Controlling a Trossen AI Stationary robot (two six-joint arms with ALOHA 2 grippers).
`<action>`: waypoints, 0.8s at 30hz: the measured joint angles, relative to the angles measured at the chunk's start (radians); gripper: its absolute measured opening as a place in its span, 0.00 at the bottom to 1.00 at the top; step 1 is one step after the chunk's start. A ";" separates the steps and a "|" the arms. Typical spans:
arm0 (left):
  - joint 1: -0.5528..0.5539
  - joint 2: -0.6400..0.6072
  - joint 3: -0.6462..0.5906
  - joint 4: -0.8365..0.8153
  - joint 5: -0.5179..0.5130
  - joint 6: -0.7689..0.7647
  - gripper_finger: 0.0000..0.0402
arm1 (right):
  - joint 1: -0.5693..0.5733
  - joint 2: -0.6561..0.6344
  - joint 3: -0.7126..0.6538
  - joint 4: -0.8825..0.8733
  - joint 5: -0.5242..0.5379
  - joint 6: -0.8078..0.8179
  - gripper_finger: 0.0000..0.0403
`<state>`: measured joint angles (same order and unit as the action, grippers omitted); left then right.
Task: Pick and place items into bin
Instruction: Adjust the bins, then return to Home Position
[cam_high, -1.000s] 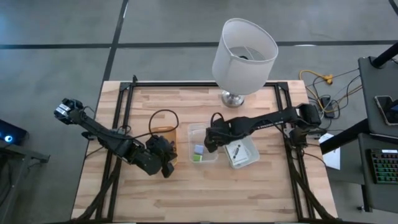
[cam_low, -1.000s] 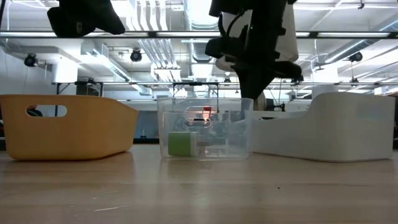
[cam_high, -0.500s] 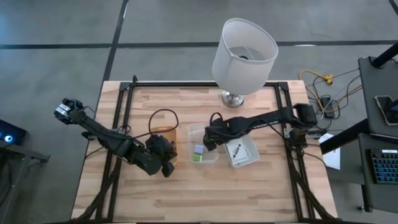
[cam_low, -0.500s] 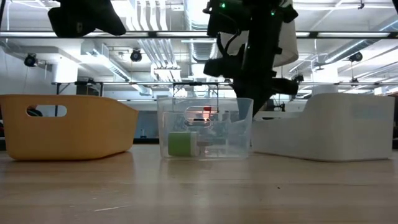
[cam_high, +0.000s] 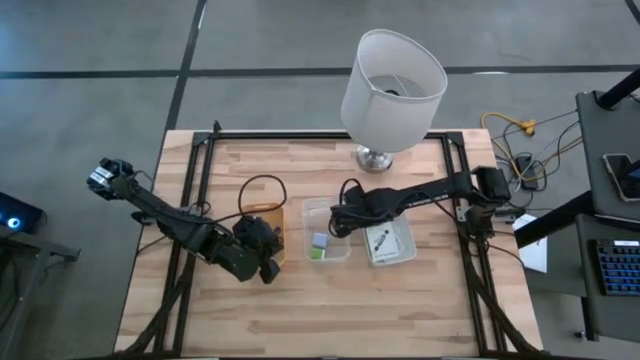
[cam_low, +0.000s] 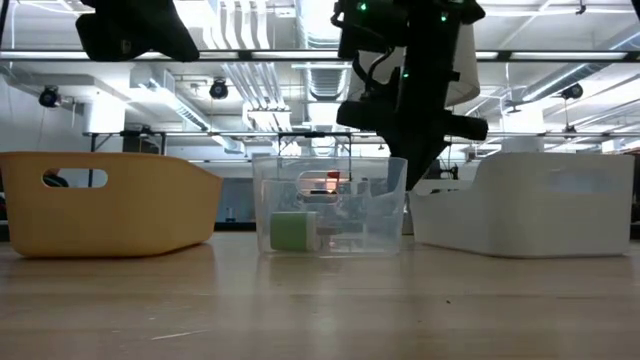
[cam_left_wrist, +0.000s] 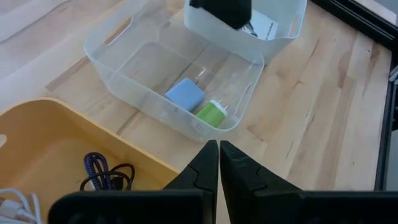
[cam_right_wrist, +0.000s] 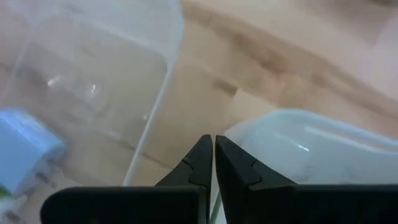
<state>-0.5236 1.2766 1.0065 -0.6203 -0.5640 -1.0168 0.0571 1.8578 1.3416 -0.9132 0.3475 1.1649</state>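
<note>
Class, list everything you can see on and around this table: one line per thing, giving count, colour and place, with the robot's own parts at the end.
Table: one, pale wood, under everything.
Lamp: one, white shade on a silver base, far edge of the table.
Yellow bin: one, left of the clear bin, holding dark and pale cables.
Clear bin: one, see-through, table's middle.
Blocks: two in the clear bin, one lilac-blue, one green.
White bin: one, right of the clear bin, holding a printed white card.
Left hand: dark, shut, above the yellow bin's edge.
Right hand: dark, shut, between the clear and white bins.
</note>
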 joint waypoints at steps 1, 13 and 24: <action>0.000 0.000 0.000 0.000 0.000 0.001 0.00 | 0.003 -0.004 0.004 -0.002 0.006 0.001 0.02; 0.026 -0.083 -0.007 0.487 0.072 0.391 0.00 | 0.221 -0.298 0.054 0.258 0.071 -0.354 0.02; 0.380 -0.214 -0.243 1.027 0.574 0.631 0.00 | -0.028 -0.638 -0.421 0.818 -0.224 -0.549 0.02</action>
<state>-0.1437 1.0628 0.7635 0.4068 0.0099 -0.3855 0.0288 1.2203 0.9207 -0.0949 0.1230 0.6159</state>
